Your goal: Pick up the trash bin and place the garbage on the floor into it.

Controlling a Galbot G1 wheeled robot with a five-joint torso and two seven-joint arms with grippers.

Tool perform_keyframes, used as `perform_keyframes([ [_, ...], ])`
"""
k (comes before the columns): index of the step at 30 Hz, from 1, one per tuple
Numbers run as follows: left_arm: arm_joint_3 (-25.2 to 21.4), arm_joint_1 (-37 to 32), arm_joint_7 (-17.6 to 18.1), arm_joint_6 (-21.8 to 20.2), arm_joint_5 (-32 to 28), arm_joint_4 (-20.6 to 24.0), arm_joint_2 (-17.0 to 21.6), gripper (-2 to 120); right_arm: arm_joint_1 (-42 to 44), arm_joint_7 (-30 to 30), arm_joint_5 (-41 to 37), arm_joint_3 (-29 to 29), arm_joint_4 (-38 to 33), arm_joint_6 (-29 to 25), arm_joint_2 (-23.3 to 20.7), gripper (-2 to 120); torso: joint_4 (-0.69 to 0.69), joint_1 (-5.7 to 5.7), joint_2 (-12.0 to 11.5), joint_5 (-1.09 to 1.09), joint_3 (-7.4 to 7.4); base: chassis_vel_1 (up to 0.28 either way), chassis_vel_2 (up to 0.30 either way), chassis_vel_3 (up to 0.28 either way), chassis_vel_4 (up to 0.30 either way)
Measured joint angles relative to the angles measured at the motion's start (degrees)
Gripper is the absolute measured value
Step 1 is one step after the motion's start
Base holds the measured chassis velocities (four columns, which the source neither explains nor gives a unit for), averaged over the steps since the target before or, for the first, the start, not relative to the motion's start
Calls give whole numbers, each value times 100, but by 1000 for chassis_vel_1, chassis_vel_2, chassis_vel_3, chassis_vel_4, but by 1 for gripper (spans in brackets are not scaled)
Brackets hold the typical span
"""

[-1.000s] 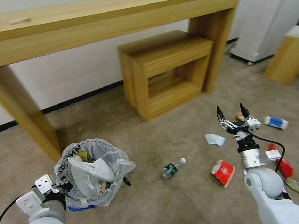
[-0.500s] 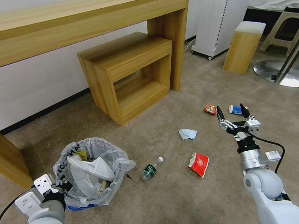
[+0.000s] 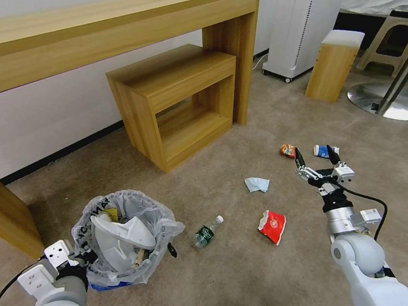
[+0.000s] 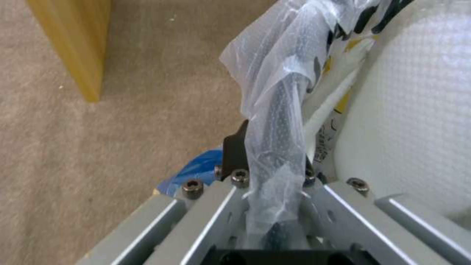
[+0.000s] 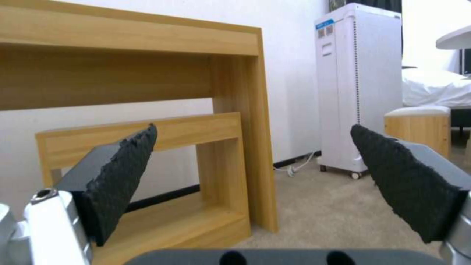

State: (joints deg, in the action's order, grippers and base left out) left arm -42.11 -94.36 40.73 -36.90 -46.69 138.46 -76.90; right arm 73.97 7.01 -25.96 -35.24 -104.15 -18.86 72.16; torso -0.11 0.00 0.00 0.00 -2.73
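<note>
Left gripper (image 3: 86,255), nearest, low at the robot's left: fingers pinched on the bag-wrapped rim of the trash bin (image 3: 100,274); in the left wrist view the crinkled liner (image 4: 282,121) hides all but one dark finger (image 4: 234,151). Bin: on the floor (image 3: 234,279), holding a white slipper (image 3: 120,234) and other litter hard to make out; a blue scrap shows under its base. Right gripper (image 3: 315,158), raised ahead at the robot's right: fingers (image 5: 120,176) spread wide, holding nothing. Garbage on the carpet, near to far: red wrapper (image 3: 272,225); crushed plastic bottle (image 3: 206,233); pale-blue tissue (image 3: 257,184); orange wrapper (image 3: 288,150); blue-white cup (image 3: 323,151), partly hidden behind the right fingertips. Beyond: wooden side table (image 3: 176,103) under a long wooden desk (image 3: 108,33), cut off at left.
</note>
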Motion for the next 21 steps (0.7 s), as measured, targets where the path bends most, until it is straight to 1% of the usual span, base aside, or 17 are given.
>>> perform_keyframes([
  [7, -31, -13, -3, 2, 0, 29, 2, 0, 14, -50, 25, 31, 23, -45, 1, 100, 0, 0, 0, 1, 0, -201, 188, 206, -199],
  [13, -3, -36, -31, 3, 39, 30, -50, 0, 54, -85, 68, 111, 63, -119, -16, 100, -1, 1, 0, -1, 0, -264, 271, 248, -271],
  [14, 1, -37, -37, 4, 58, 31, -61, 0, 67, -119, 93, 133, 63, -128, -23, 100, 0, 1, 0, 3, -1, -279, 270, 292, -282],
  [16, 4, -36, -40, 6, 73, 31, -70, 0, 98, -201, 140, 172, 63, -127, -32, 100, 1, 1, -1, 1, -2, -278, 270, 291, -276],
  [17, 7, -34, -48, 6, 75, 30, -75, 0, 122, -275, 182, 197, 55, -106, -45, 100, 0, 1, 0, -4, -1, -268, 305, 291, -276],
  [18, 7, -30, -52, 6, 76, 31, -76, 0, 157, -371, 240, 242, 30, -50, -71, 100, 0, 2, -1, 1, -3, -268, 235, 204, -247],
  [21, 3, -17, -55, 8, 79, 31, -76, 0, 211, -538, 336, 309, 1, 82, -113, 100, -1, 2, -1, 1, -3, -213, 169, 162, -193],
])
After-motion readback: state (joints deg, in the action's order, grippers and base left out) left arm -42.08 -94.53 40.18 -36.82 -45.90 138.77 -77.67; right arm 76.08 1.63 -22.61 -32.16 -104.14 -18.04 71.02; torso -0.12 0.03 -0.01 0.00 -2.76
